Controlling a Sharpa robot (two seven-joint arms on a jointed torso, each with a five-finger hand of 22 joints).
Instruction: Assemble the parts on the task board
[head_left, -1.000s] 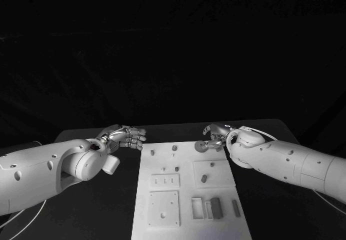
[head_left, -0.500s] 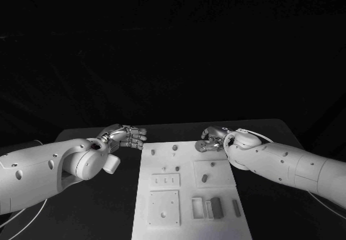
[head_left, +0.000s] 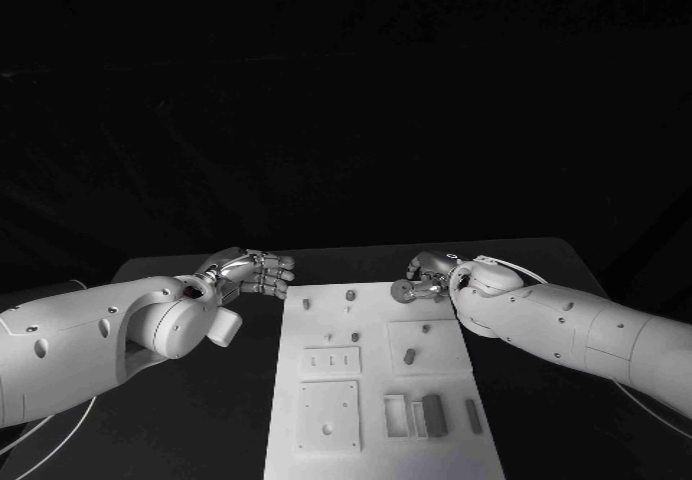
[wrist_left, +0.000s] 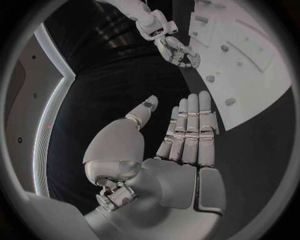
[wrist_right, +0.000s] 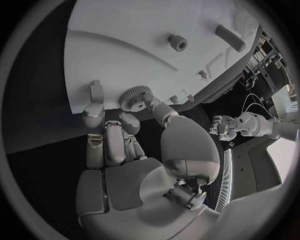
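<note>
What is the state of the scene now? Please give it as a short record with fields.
surface: black table
task board: white plate in the middle of the table
right hand: at the board's far right corner, holding a round toothed part
left hand: fingers straight and together, holding nothing, beside the board's far left corner
parts on board: a long dark piece near the front; a small oval piece in the middle

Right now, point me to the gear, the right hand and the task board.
gear (wrist_right: 133, 96), right wrist view, toothed rim.
right hand (head_left: 427, 275), head view, middle of hand.
task board (head_left: 372, 320), head view, bare surface.
</note>
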